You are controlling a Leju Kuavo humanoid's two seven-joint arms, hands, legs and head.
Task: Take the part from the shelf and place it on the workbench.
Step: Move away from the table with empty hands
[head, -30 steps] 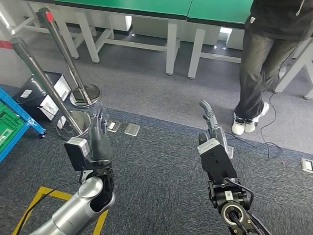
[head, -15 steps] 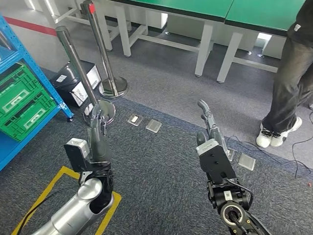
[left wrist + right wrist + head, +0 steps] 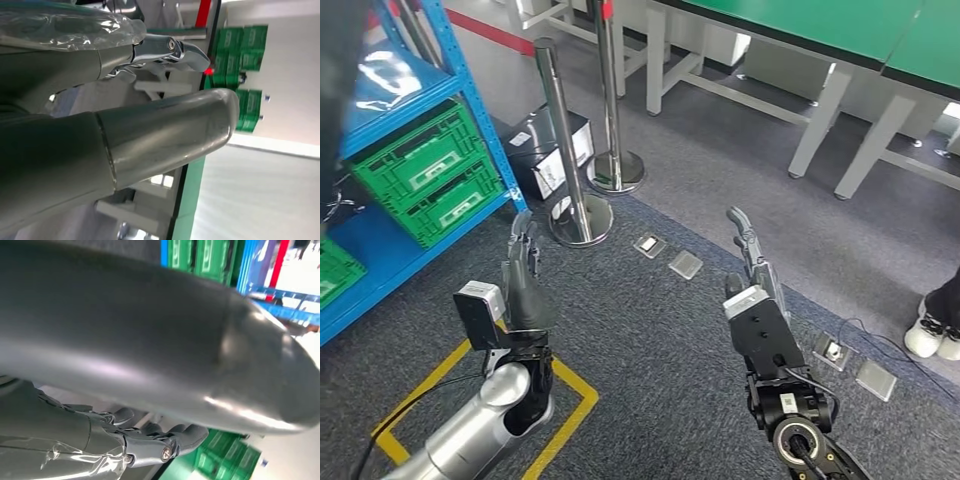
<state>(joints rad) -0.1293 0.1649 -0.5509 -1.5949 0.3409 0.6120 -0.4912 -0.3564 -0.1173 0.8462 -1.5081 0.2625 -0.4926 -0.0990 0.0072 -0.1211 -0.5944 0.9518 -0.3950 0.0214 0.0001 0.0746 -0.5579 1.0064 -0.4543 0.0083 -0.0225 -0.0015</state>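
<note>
Grey carpet floor with yellow tape marking spreads below both raised hands. The left hand and right hand hold nothing, fingers extended and apart. A blue shelf at left carries green crates; which part is meant cannot be told. Steel stanchions stand beside it; green-topped counter lies beyond.

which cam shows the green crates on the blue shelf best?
Head view: the green crates sit whole on the blue shelf, sharp and unblocked. Both wrist views catch only partly hidden green crates behind the thumbs.
</note>
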